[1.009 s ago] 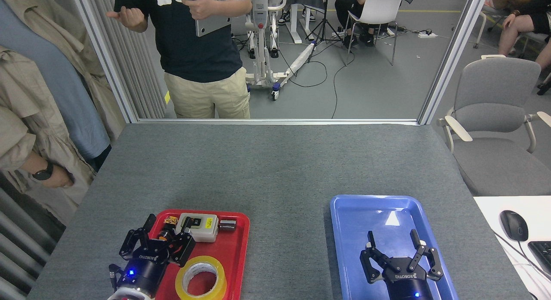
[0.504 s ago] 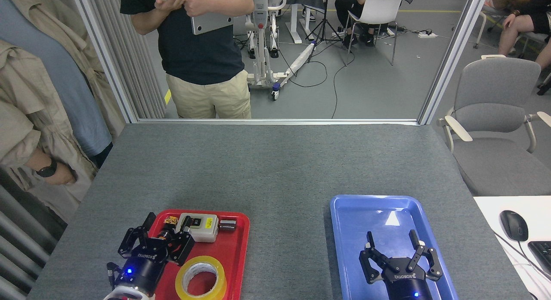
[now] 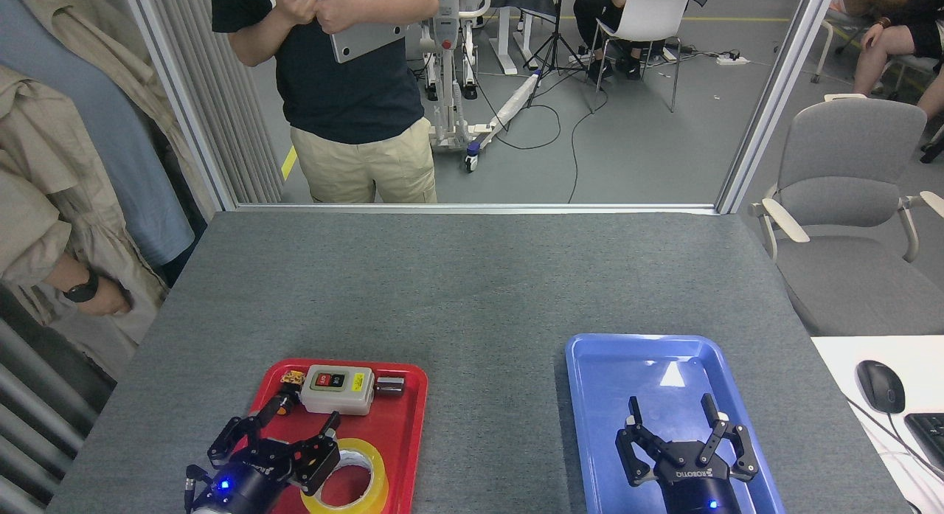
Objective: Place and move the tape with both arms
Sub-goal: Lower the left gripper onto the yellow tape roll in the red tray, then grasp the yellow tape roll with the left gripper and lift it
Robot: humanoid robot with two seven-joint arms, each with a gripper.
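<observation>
On the grey table (image 3: 472,293) in front of you, two trays are sitting near the front edge: a red tray (image 3: 402,425) on the left and a blue tray (image 3: 612,366) on the right, well apart. Note that the tape (image 3: 365,481) is lying flat in the near part of the red tray, partly cut off by the lower frame edge. Your left gripper (image 3: 276,444) is hovering just beside the roll, fingers spread open, with one fingertip overlapping the roll's left rim; whether it is touching cannot be told. Behind the roll, a white switch box (image 3: 337,389) is occupying the far end of the tray, with a small metal cylinder (image 3: 389,385) on its right and a small yellow and dark part (image 3: 284,403) on its left, too small to identify. Your right gripper (image 3: 682,440) is hanging over the blue tray, fingers open and holding nothing. Beyond the table, a person (image 3: 346,79) is standing, head out of frame. A grey chair (image 3: 848,204) is standing to the right.
</observation>
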